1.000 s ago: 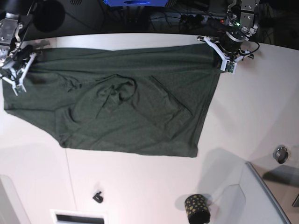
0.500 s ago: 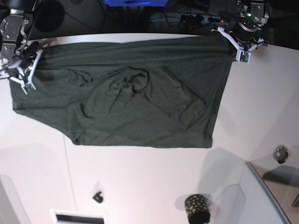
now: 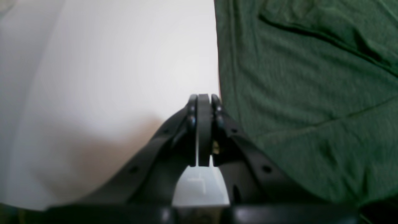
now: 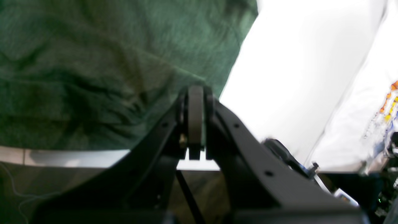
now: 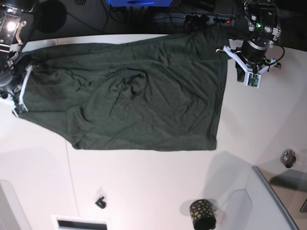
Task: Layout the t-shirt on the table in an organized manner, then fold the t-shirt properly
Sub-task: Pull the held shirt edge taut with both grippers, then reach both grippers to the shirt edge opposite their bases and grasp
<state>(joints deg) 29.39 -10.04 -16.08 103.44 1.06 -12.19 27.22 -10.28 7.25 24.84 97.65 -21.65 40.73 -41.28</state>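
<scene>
Shirt (image 5: pixel 129 100) lies spread over the far half of the table (image 5: pixel 158 191), rumpled at its middle. Left fingers (image 3: pixel 200 130) are pressed together with no cloth between them, just beside the shirt's edge. Right fingers (image 4: pixel 195 118) look nearly closed over the shirt's other edge; whether they pinch cloth cannot be told. A cup (image 5: pixel 202 213) stands near the table's near edge.

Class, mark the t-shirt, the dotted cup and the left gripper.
t-shirt (image 5: pixel 144 110), base view, middle of the cloth.
dotted cup (image 5: pixel 202 214), base view, its side.
left gripper (image 3: pixel 203 124), left wrist view, between fingertips.
</scene>
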